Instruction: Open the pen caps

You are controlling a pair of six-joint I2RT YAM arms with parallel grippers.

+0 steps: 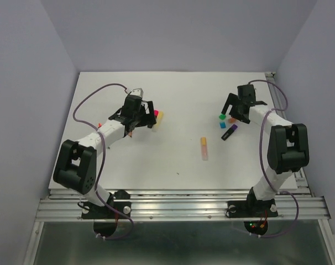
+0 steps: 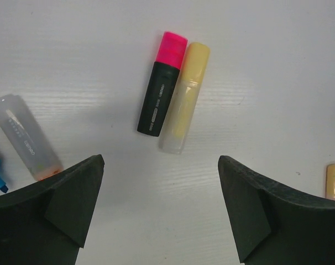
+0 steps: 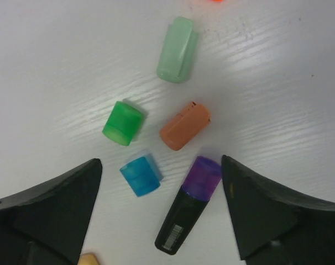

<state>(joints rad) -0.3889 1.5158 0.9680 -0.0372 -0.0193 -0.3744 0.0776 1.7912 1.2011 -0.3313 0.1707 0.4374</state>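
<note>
White counter (image 1: pixel 173 99), two arms reaching out over it, one to each far cluster of pens.

We note the left claw (image 2: pixel 161 165) hanging above the counter with its jaws wide apart and nothing between them. Just beyond the gap lie two pens side by side, close enough to touch. One is a black barrel (image 2: pixel 155 102) with its pink cap (image 2: pixel 173 48) seated on the far end. The other is a pale yellow pen (image 2: pixel 178 118) with its yellow cap (image 2: pixel 194 59) also on. Off to the left lies a clear pen body (image 2: pixel 24 135), apart from the pair.

The right claw (image 3: pixel 162 163) also stands open and grips nothing. Under it we count four loose caps lying on the counter. The mint cap (image 3: pixel 176 49) is farthest out. The green cap (image 3: pixel 123 123) and orange cap (image 3: pixel 184 128) lie near each other. The blue cap (image 3: pixel 140 175) is nearest the left finger. Beside the blue one, a purple cap (image 3: pixel 203 178) sits on a short black pen (image 3: pixel 176 229).

A lone pastel pen (image 1: pixel 203 148) lies mid-counter, well apart from both clusters.
</note>
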